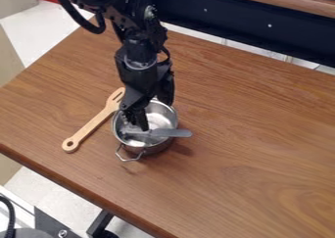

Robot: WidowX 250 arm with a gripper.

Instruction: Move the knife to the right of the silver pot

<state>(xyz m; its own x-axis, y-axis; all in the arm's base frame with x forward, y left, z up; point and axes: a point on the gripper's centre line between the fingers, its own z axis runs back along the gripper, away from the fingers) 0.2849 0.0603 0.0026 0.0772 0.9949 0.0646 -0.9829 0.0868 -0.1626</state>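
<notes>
My gripper [140, 126] hangs down over the silver pot [167, 115], with its tip at the left part of the knife. The grey knife [171, 132] lies crosswise over the front part of the pot's opening. Its rounded right end juts out past the pot's right rim, and its left part is over the pot's inside. Whether the knife is held or rests on the pot, I cannot tell. The gripper and arm cover part of the pot's back rim.
A wooden slotted spatula [95, 124] lies slantwise just left of the pot. The pot's wire handle sticks out toward the front. Brown wooden table [262, 134] stretches to the right, and its front edge runs diagonally along the lower left. A dark ledge borders the back.
</notes>
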